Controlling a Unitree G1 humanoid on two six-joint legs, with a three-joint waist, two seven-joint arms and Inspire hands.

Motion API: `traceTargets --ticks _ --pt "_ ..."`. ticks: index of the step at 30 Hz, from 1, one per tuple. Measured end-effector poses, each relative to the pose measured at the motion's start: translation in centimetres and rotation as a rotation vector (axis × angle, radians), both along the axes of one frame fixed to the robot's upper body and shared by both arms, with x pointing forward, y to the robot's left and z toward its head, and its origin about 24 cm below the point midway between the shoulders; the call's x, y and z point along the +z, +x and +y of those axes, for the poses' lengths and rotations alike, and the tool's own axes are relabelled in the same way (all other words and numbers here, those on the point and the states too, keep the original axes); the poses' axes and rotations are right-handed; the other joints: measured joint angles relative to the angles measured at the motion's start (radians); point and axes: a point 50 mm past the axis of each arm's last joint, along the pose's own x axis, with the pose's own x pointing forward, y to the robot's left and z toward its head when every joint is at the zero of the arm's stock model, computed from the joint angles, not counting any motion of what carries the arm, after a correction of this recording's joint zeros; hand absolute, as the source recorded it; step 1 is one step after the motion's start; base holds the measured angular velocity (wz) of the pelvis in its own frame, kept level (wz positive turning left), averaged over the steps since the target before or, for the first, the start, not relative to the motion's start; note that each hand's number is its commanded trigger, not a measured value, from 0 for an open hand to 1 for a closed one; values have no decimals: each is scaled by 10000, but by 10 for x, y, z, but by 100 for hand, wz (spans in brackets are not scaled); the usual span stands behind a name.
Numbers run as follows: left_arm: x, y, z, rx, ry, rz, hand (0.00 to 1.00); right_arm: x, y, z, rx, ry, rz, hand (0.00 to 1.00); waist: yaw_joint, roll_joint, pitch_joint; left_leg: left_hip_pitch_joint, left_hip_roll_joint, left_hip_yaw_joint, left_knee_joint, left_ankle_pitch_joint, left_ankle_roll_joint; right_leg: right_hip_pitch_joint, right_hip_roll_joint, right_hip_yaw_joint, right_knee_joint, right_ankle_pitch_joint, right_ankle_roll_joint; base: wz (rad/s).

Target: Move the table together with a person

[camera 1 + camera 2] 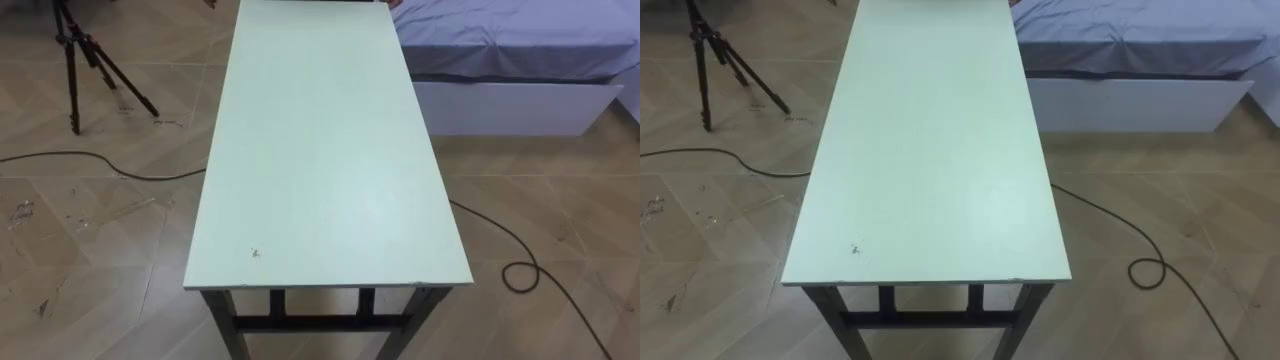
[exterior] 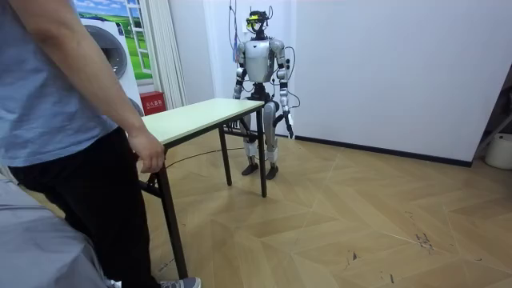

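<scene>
Left hand: hangs low at the robot's side, on the room view's right, apart from the table. It holds nothing that can be seen, and it is open.
Right hand: low by the hip, seen in the room view behind the near end of the surface. I cannot tell its state, and it does not appear to touch the edge.
Table: stands on the floor on all its legs, with its near short edge just in front of the robot. The long pale surface runs straight away from the robot and carries nothing.
Tripod: on the floor to the left of the far left corner, well apart.
Bed: just beside the far right corner, close to the long right edge.
Person's hand: at the far short edge, hanging loose beside a corner of the surface.
Step in hand: judged to be the run-up to the lift. Neither the person nor the robot has a grip yet.
Next move: calls for both hands to rise to the near short edge, one toward each corner, and take hold. The lift should stay level with the person's end and keep the right edge off the bed.
</scene>
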Motion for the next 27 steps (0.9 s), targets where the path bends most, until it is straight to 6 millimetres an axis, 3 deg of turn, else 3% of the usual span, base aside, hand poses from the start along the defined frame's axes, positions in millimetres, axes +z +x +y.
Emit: traceTargets --ticks 17,27 --pt "0 2 0 -97 -154 -81 0 0 1 2 116 306 -130 0 33 -35 24 -15 2 -7 -20 -3 -1 -14 1 -60 -1 -5 7 0" --pt "-3 2 -4 1756 -1747 -671 0 0 2 5 -189 1061 -608 0 130 83 34 -23 3 -1 -32 -8 3 -39 0 -59 10 -5 8 0"
